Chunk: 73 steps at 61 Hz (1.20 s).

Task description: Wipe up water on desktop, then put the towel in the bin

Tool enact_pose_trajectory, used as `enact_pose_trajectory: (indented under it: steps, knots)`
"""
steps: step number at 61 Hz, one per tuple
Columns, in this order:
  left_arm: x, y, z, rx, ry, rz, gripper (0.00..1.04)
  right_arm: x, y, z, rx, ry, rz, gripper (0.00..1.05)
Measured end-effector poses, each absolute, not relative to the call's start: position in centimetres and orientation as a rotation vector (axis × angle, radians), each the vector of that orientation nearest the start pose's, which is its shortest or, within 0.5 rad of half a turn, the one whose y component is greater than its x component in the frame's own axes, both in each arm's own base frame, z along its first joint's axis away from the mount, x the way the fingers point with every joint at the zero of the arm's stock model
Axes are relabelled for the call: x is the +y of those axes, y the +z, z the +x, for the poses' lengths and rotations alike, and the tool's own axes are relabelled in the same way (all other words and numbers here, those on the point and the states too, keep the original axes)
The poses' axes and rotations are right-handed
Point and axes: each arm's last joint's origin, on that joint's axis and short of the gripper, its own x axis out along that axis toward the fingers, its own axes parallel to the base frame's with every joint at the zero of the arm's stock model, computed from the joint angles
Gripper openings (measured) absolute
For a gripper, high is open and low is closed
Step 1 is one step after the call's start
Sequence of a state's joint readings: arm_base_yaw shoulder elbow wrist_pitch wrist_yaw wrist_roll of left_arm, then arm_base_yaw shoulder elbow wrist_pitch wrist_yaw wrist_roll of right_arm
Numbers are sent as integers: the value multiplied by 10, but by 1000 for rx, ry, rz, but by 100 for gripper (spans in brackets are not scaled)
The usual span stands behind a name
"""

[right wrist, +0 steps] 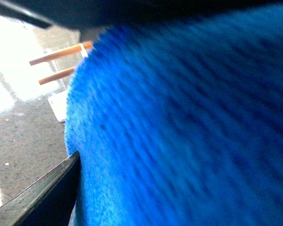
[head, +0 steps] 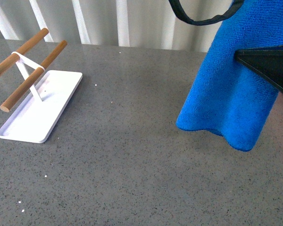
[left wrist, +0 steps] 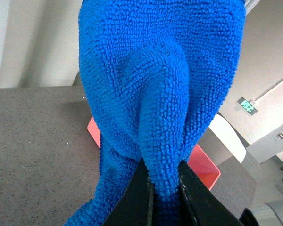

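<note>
Blue towel point(head: 226, 94), pinched in left pincer point(left wrist: 163, 181), partly hides pink bin point(left wrist: 205, 165); right pincer point(head: 269, 68) unclear.

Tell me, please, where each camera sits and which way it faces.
Front: on the body, facing across the desktop to white tray and hanging towel; a black finger shows.
Left wrist: behind the left pincer, shut on the towel; bin beyond.
Right wrist: close against the towel; one finger shows.
Shared: front and right wrist see the tray.
</note>
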State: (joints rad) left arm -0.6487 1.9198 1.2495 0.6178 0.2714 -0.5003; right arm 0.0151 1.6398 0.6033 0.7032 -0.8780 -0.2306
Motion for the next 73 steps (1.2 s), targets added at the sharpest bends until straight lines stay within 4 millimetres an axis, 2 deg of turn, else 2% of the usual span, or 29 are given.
enact_pose_trajectory:
  steps: [3,9,15,22,36,57,65,73]
  knots:
    - [-270,242,341,284,-893,-457,6,30,159,298,205,930,-66,95]
    - [-274,243,337,287,-905,-462,6,37,160,304,191,952,-52,75]
    - [-273,246,336,283,-908,-463,6,39,162,305,183,950,-49,60]
    - [-272,246,336,280,-903,-458,6,39,163,306,184,936,-41,37]
    - [-266,244,342,283,-852,-446,6,36,168,303,186,906,-54,6]
    - [-252,230,353,312,-784,-398,7,31,163,301,230,805,-99,5]
    - [-243,225,358,312,-725,-362,27,28,161,301,253,755,-114,5]
    - [-220,217,369,313,-641,-327,49,23,159,302,272,703,-119,5]
